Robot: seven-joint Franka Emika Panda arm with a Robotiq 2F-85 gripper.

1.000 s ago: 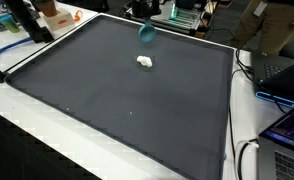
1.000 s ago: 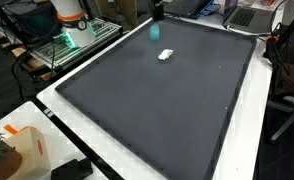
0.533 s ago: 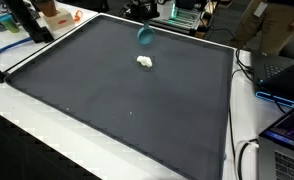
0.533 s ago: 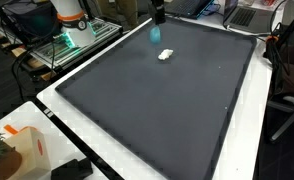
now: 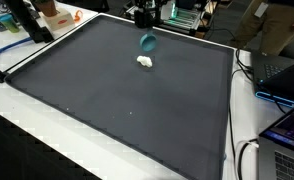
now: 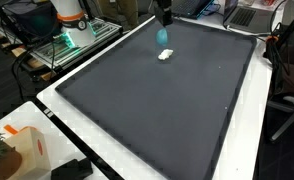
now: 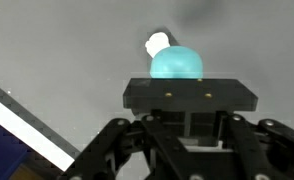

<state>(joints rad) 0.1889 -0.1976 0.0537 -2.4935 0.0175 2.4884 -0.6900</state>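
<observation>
A teal rounded object [image 5: 147, 42] hangs above the far part of the dark mat [image 5: 117, 100], with my gripper [image 5: 144, 22] shut on its top. Both exterior views show this; elsewhere the gripper [image 6: 164, 17] sits over the teal object [image 6: 163, 35]. A small white lump [image 5: 144, 62] lies on the mat just in front of it, also the white lump [image 6: 165, 54]. In the wrist view the teal object [image 7: 177, 63] shows past the black gripper body, the white lump [image 7: 158, 44] beyond it. The fingertips are hidden there.
White table border [image 5: 47, 125] rings the mat. A laptop [image 5: 287, 75] and cables lie at one side, orange items [image 5: 55, 14] at a far corner. The robot base [image 6: 69, 18] and its white-orange arm [image 6: 27, 150] stand beside the table.
The gripper has come down into view with the teal object, which now hangs lower and nearer the white lump. The lump has not moved.
</observation>
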